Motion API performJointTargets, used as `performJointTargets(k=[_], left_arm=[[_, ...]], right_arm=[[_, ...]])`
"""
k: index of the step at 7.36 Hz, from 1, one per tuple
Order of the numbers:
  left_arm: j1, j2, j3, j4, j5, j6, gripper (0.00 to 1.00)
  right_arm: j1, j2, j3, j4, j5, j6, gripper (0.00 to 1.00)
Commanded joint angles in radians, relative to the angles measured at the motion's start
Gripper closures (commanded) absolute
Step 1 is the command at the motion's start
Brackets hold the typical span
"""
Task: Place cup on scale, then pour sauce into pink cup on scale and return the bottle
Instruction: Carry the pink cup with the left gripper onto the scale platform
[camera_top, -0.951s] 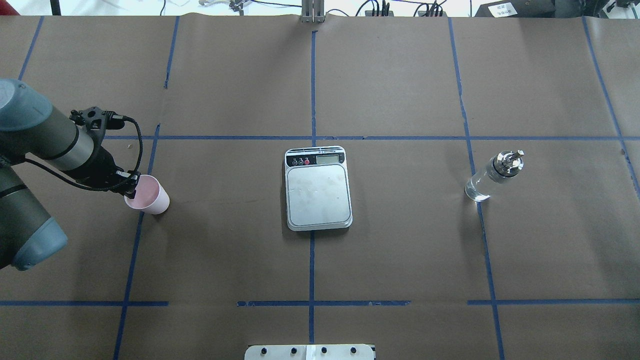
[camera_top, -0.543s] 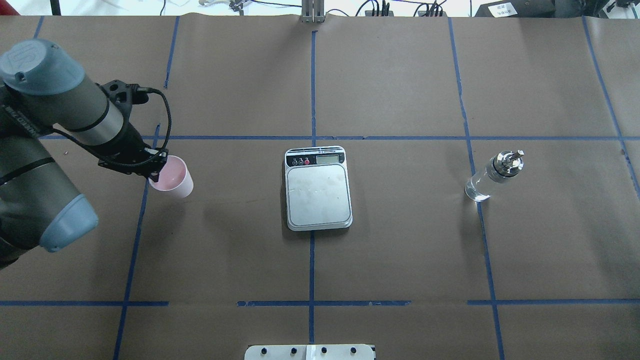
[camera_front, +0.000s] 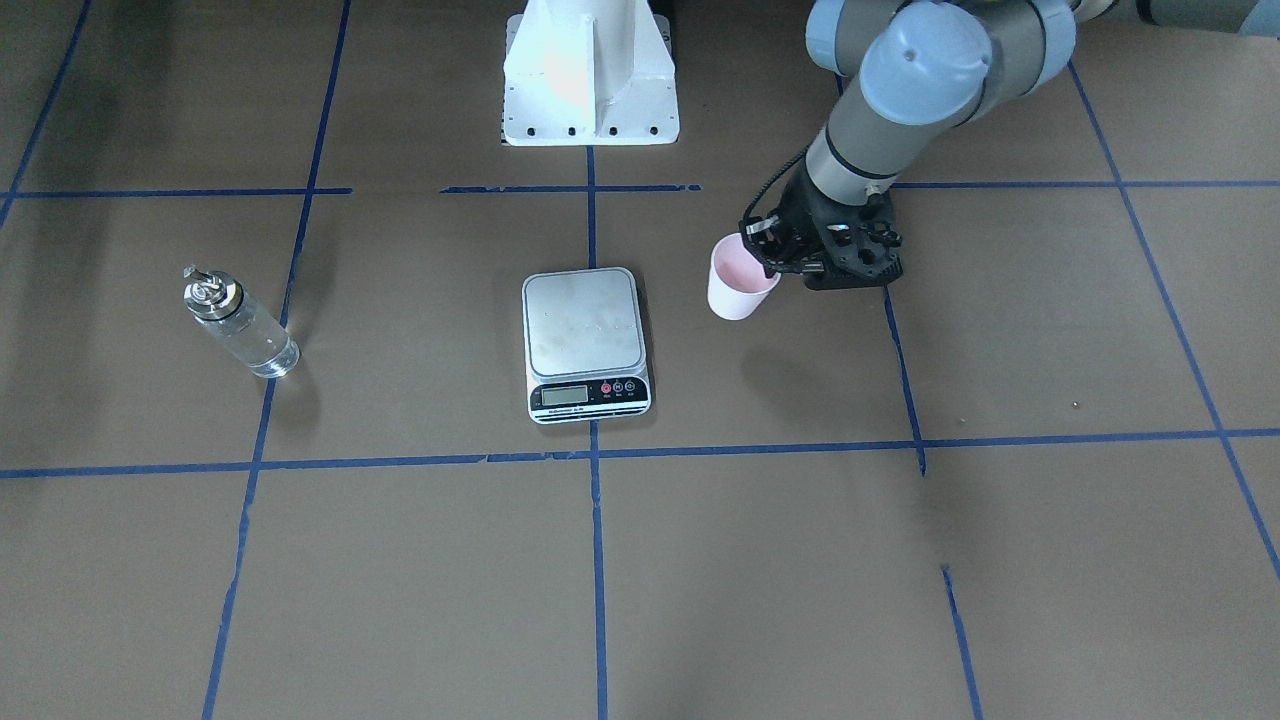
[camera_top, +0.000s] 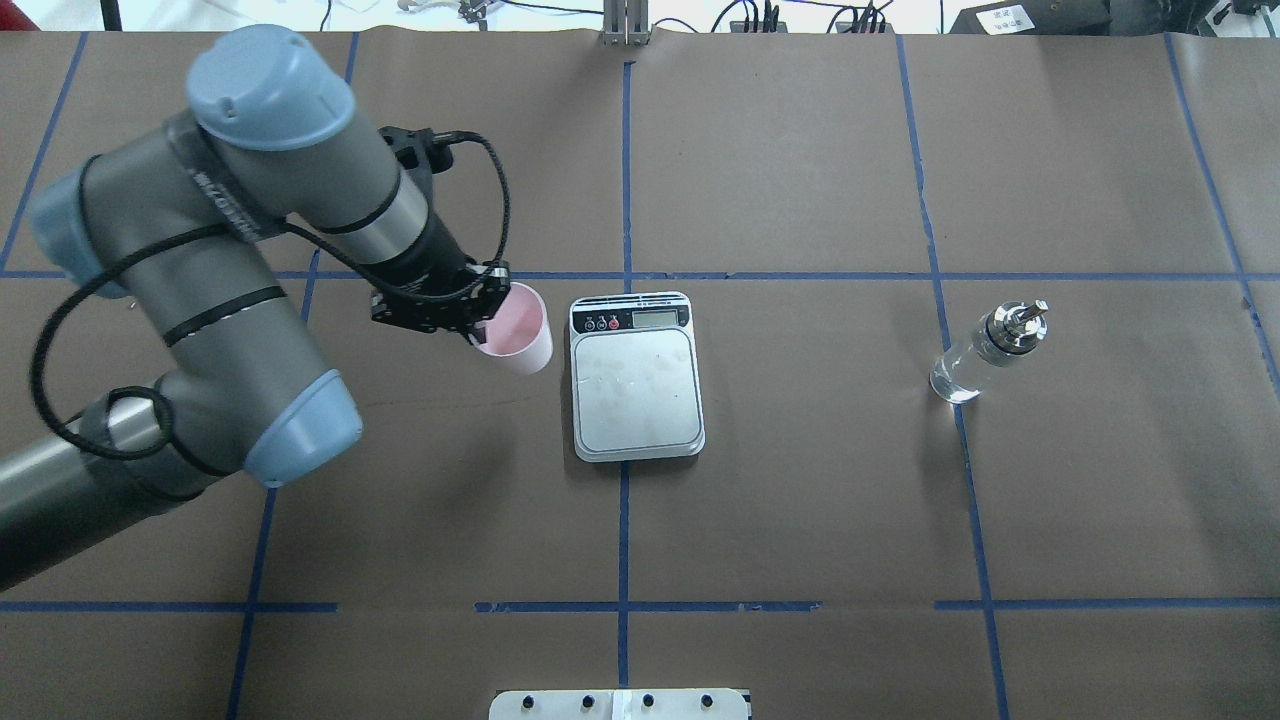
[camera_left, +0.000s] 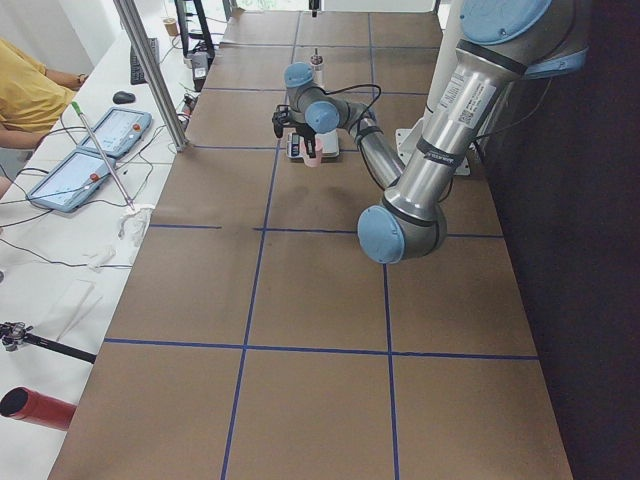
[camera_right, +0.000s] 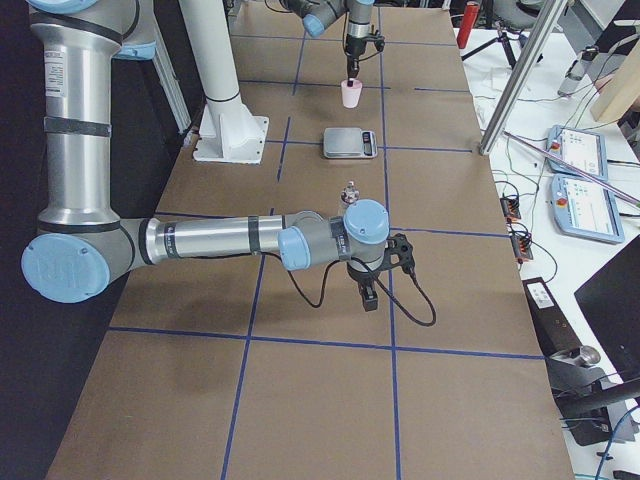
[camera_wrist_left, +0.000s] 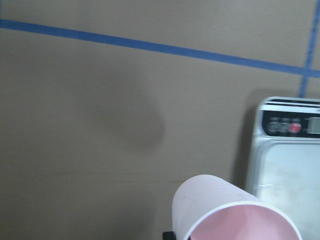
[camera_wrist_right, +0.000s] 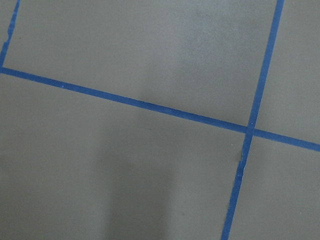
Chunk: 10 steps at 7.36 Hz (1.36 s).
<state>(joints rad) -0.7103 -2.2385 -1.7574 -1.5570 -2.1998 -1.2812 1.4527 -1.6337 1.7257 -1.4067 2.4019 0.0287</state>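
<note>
— How far along is it?
— Barely begun. The left gripper (camera_top: 478, 335) has its fingers clamped on the rim of the pink paper cup (camera_top: 518, 347), which hangs just beside the kitchen scale (camera_top: 637, 380), not yet on it.
— And the pour?
— All ahead, I'd say. The glass bottle (camera_top: 985, 345) stands well apart on the table (camera_top: 800, 500), sauce (camera_top: 955, 380) inside. The right gripper (camera_right: 370, 292) is near it; I cannot tell whether its fingers are apart.

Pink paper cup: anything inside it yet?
The small pale pink paper cup shows only its bare pink inner wall in the overhead view; no liquid is visible. The left gripper has its jaws on the rim, covering the inside on that side.
</note>
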Motion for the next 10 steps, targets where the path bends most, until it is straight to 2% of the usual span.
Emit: performJointTargets(k=[1, 3, 6, 7, 8, 9, 10], left_arm=[[0.099, -0.154, 0.190, -0.054, 0.078, -0.044, 1.00], [0.112, -0.203, 0.268, -0.054, 0.117, -0.049, 1.00], [0.120, -0.222, 0.286, -0.051, 0.121, -0.049, 1.00], [0.120, -0.225, 0.283, -0.049, 0.124, -0.046, 0.63], [0.120, -0.224, 0.280, -0.048, 0.124, -0.046, 0.43], [0.120, -0.219, 0.279, -0.046, 0.124, -0.044, 0.37], [0.118, -0.216, 0.254, -0.040, 0.120, -0.044, 0.37]], right_arm=[[-0.002, 0.000, -0.003, 0.000, -0.001, -0.001, 0.00], [0.000, 0.000, -0.001, 0.000, -0.001, -0.001, 0.00], [0.000, 0.000, -0.001, 0.002, -0.001, -0.001, 0.00], [-0.002, 0.000, -0.001, 0.002, -0.001, 0.000, 0.00], [0.000, 0.000, -0.001, 0.002, -0.001, -0.001, 0.00], [-0.002, 0.000, -0.001, 0.002, -0.003, 0.000, 0.00], [-0.003, 0.002, 0.000, 0.002, -0.001, 0.016, 0.00]])
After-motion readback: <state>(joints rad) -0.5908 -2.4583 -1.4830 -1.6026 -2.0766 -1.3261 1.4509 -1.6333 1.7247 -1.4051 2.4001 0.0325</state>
